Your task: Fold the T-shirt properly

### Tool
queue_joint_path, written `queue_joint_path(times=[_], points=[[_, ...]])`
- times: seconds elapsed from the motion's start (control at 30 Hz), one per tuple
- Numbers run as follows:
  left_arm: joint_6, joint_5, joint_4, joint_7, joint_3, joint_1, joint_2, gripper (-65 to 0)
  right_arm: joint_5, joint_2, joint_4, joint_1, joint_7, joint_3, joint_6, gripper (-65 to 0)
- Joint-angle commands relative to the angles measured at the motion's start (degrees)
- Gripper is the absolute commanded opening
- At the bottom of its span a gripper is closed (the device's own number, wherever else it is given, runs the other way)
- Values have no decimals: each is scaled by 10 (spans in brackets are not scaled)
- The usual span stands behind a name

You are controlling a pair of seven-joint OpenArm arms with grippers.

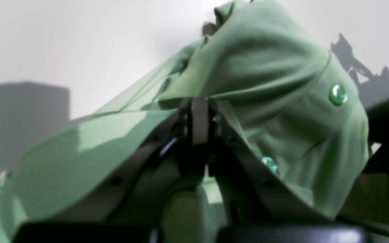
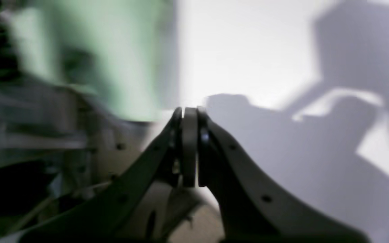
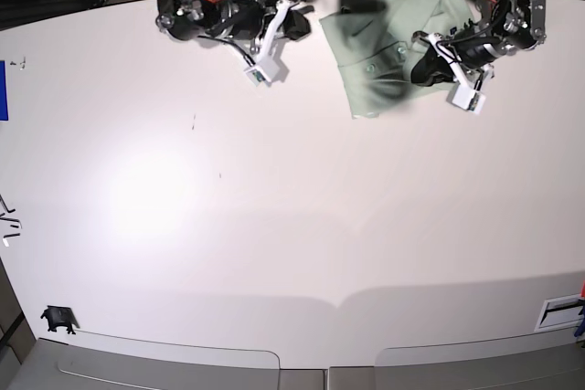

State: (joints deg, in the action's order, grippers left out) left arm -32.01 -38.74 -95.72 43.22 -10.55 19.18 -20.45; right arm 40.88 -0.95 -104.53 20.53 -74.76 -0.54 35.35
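The T-shirt (image 3: 379, 43) is a pale sage-green shirt lying at the far right of the white table (image 3: 274, 207). In the left wrist view the T-shirt (image 1: 265, 67) bulges up beyond my left gripper (image 1: 199, 103). That gripper is shut, with cloth gathered at its tips and lying under both fingers; two small buttons (image 1: 338, 93) show on the placket. In the base view my left gripper (image 3: 428, 68) sits over the shirt's right side. My right gripper (image 2: 189, 113) is shut and holds nothing. It hangs over bare table left of the shirt (image 2: 130, 50), which is blurred. The base view shows this right gripper (image 3: 297, 26) near the collar side.
A small black object (image 3: 57, 319) lies near the front left corner. A blue patch (image 3: 3, 89) sits at the left edge, and a white slotted part (image 3: 559, 312) at the front right. Dark equipment and cables line the far edge behind both arms.
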Motion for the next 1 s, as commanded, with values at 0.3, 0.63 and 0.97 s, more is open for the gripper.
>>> queue_joint_path(times=[0.3,0.63,0.97], points=[[-5,-14,-89,-10,-38,-1,-17,-650,187,5,-75,-10,20,0,46,-650],[-6,-73,-196,86,-123,41,-17,-650,37,34,-73,-88,96,0,46,-650],[-41,-81,-196,130,-133,136,-23,-650,12,68,-25,-159,77,-108,46,-650]])
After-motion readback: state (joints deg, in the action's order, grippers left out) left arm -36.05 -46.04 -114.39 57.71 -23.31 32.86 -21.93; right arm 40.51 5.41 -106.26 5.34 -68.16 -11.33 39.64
